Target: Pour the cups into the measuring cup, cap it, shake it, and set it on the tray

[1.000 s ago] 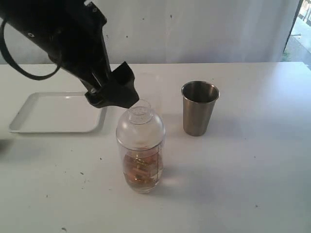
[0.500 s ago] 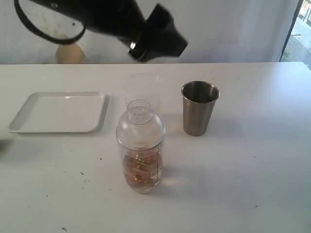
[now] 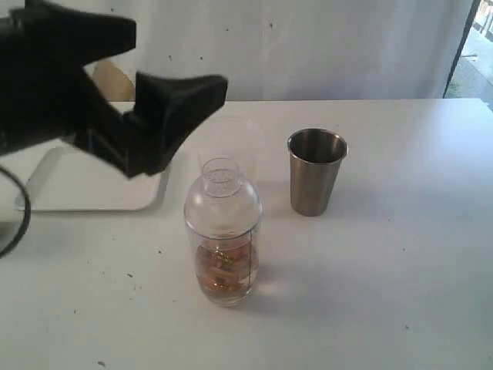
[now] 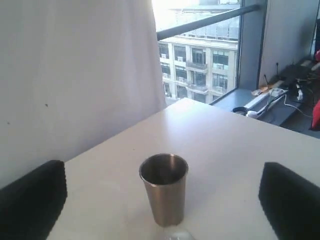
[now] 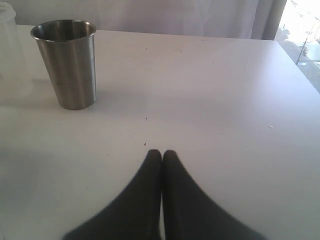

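Matte black left hand (image 3: 180, 55), blunt wedge fingers (image 3: 177, 100), seemingly a thin black cable (image 3: 27, 208) behind.

Indoor test room in an office-type building: plain white tabletop (image 3: 400, 270), white curtain (image 3: 308, 46) as backdrop, large window (image 4: 248, 50) facing a multi-storey block (image 4: 200, 75), cables (image 4: 285, 92) on the sill.

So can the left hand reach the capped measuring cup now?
Probably yes. The left hand is open, raised left of the measuring cup, with nothing between them; the steel tumbler stands apart on its other side.
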Available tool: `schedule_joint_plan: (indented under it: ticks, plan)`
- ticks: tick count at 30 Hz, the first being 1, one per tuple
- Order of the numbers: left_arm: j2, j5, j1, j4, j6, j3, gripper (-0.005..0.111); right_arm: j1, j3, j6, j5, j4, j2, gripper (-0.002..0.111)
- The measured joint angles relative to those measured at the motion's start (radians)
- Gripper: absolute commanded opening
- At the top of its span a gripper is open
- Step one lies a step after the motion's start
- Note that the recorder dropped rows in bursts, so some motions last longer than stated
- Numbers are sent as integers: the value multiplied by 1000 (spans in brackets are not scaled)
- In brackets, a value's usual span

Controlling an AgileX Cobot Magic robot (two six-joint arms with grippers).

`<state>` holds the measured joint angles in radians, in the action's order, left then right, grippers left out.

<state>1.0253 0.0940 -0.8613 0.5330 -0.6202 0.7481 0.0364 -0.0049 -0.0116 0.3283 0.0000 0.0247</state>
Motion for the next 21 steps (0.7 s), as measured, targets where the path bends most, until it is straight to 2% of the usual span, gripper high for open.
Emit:
schedule_joint_plan:
  ticks: [3,5,9,12,14,21]
  plan:
    - [-30,100,-46,2,48,-182,105,0,0,0,0,0,0,0]
    - [-22,181,-52,2,101,-285,105,0,0,0,0,0,0,0]
    - [-11,261,-53,-39,206,-367,105,0,0,0,0,0,0,0]
    - [-8,323,-53,-262,382,-425,105,0,0,0,0,0,0,0]
    - [11,363,-53,-329,432,-454,105,0,0,0,0,0,0,0]
    - [183,482,-54,-384,479,-506,105,0,0,0,0,0,0,0]
